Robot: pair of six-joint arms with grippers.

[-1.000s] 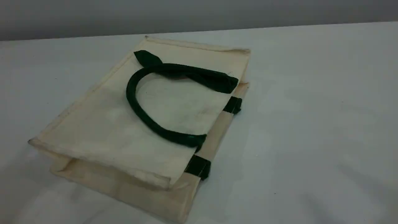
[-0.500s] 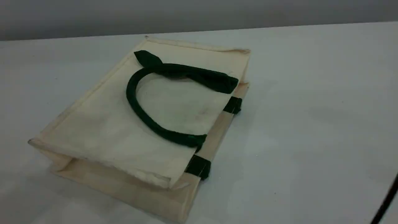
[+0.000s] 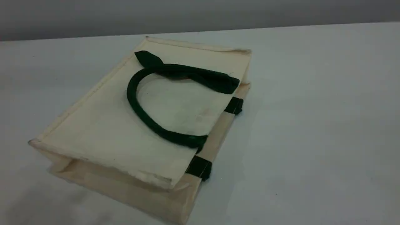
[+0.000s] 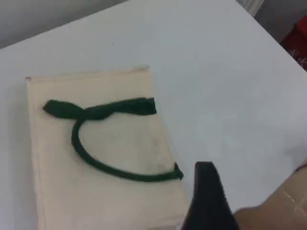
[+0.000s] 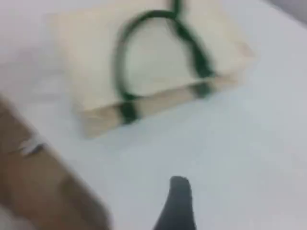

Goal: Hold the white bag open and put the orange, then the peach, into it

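The large cream-white rectangular canvas tote lies flat on the pale table, left of frame centre, its dark green rope handle folded on top.

Only the tips of the robot's two grippers are visible, each from its own wrist camera. The left gripper's fingertip is a matte black, blocky piece with a squared, slightly rounded top, widening toward the lower edge of the left wrist view. The right gripper's fingertip is also plain black, narrower and softly rounded at its end, blurred in the right wrist view. No cables, screws or markings can be made out on either piece. Neither arm appears in the scene view.
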